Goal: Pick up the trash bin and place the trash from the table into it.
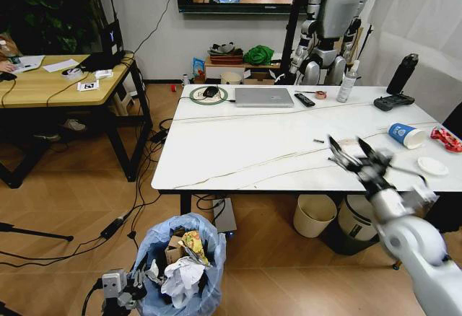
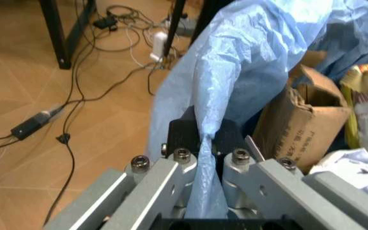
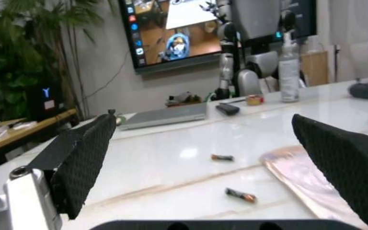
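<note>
The trash bin, lined with a crinkled light-blue bag, stands on the floor in front of the table. It holds a cardboard piece, a yellow wrapper and crumpled white paper. My left gripper is shut on the bag's rim. My right gripper hangs open just above the table's right side, over a clear flat tray. A blue paper cup, a red wrapper and a white disc lie further right. Two small cylinders lie near the tray.
A silver laptop, black remote, white bottle, black bottle and controller line the table's far side. A cream bucket and white bin stand under it. Cables cross the floor beside a wooden desk.
</note>
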Available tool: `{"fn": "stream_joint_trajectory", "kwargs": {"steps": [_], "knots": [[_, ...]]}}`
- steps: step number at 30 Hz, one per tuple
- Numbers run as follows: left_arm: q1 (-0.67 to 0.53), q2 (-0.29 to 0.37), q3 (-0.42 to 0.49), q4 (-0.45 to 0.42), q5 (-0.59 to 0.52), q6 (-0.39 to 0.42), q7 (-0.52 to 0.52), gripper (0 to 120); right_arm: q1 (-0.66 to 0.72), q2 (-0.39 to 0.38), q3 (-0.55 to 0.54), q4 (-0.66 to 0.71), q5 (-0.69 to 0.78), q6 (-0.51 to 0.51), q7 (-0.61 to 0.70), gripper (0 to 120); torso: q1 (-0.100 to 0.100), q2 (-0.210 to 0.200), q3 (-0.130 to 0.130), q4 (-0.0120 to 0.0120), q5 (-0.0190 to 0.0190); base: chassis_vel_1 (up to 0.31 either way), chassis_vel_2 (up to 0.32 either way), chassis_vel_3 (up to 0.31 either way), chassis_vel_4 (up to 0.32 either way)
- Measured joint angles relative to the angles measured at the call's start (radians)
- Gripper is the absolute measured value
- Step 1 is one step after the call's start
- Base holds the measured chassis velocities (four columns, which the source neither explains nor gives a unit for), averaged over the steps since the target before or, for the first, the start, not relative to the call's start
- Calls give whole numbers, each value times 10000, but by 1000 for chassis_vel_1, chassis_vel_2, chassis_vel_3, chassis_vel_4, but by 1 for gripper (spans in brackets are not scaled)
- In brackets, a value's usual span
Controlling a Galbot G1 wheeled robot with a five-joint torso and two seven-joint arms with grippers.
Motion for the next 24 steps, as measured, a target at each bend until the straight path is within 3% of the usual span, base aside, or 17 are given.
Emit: {"fn": "stream_joint_trajectory", "kwargs": {"steps": [7, 15, 24], "knots": [[-330, 242, -4, 144, -274, 199, 169, 0, -335, 577, 597, 76, -132, 276, -469, 100, 2, 0, 0, 4, -3, 0, 0, 0, 0], [-277, 81, 45, 225, -615, 125, 207, 0, -758, 1405, 619, -176, 7, 641, -1359, 100, 2, 0, 1, 4, 0, 0, 0, 0, 0], [-213, 31, 86, 229, -835, 158, 176, 0, -937, 1801, 462, -253, -181, 760, -1521, 100, 2, 0, 1, 5, -1, 0, 0, 0, 0]]}}
